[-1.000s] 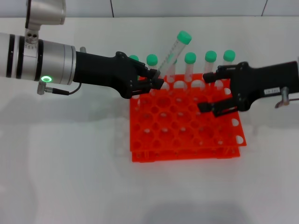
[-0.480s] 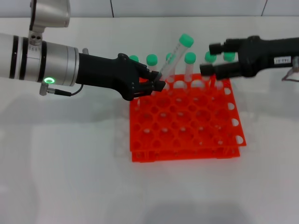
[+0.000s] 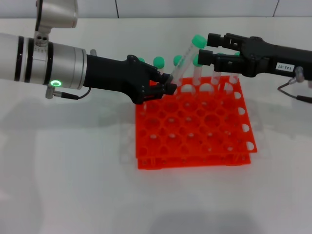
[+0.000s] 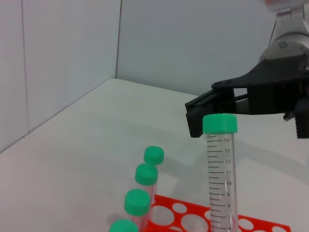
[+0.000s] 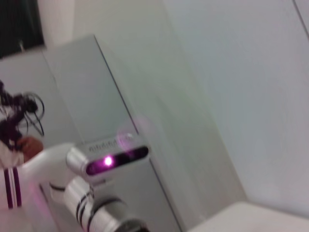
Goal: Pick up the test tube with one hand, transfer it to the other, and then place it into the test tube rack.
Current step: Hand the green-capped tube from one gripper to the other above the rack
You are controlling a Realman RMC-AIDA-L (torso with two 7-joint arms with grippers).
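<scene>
Head view, left to right: the test tube [image 3: 184, 62] is clamped near its lower end by the left gripper [image 3: 165, 87], fingers closed on it, and is held tilted above the back-left part of the orange test tube rack [image 3: 195, 127]; the right gripper [image 3: 205, 48] is spread open just beside the green cap, apparently not yet touching. Handover is judged to be in hand. Next, the right fingers [image 4: 200, 116] must be closed on the upper tube before the left grip is released.

Seven green-capped tubes [image 3: 159, 62], one orange rack [image 3: 195, 127], two tools [image 3: 168, 87]
</scene>
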